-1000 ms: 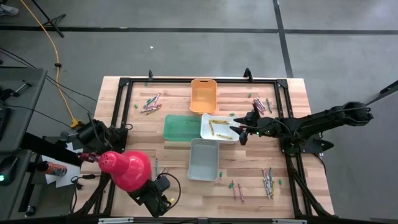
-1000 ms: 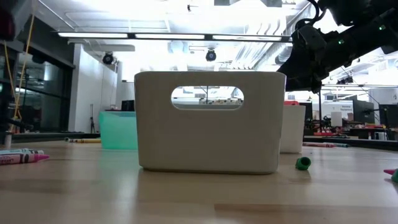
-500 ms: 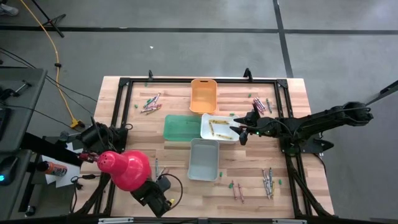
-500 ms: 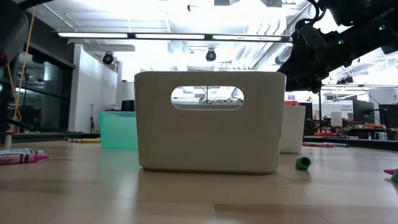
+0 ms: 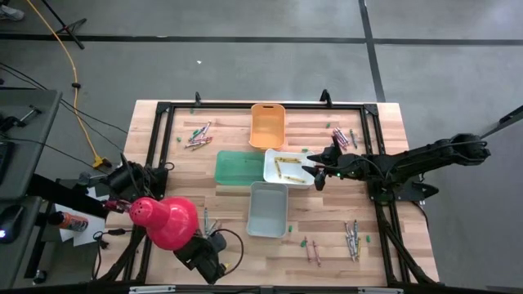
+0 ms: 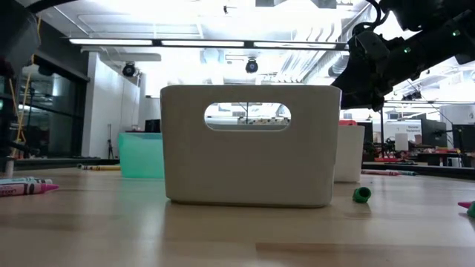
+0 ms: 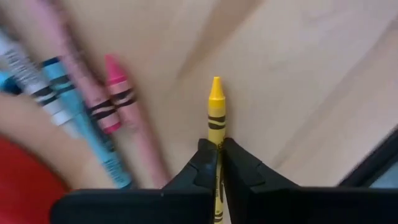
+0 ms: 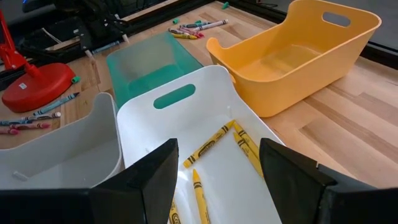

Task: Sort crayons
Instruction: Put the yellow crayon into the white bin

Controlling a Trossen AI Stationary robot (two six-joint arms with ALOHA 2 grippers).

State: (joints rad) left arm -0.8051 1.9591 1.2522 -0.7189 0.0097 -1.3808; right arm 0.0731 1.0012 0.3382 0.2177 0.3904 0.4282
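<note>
In the left wrist view the left gripper [image 7: 219, 155] is clamped on a yellow crayon [image 7: 216, 109], its tip poking out past the fingertips just above centre frame. Other crayons [image 7: 93, 106], pink and blue, lie on the table [image 7: 298, 74] at the upper left of that frame, close beside it. In the high view this arm sits at the lower left, half hidden by a red lamp [image 5: 163, 220].

The right gripper [image 8: 217, 171] hovers with fingers apart over the white bin [image 8: 180, 99], centre of its frame, where several yellow crayons [image 8: 211, 144] already lie.

To do this step well, I judge the lift should go straight up (the neighbours are near enough to drag along). Then carry it toward the white bin [image 5: 286, 167], centre right in the high view, keeping clear of the grey bin [image 5: 268, 208] and releasing low over the other yellows.
</note>
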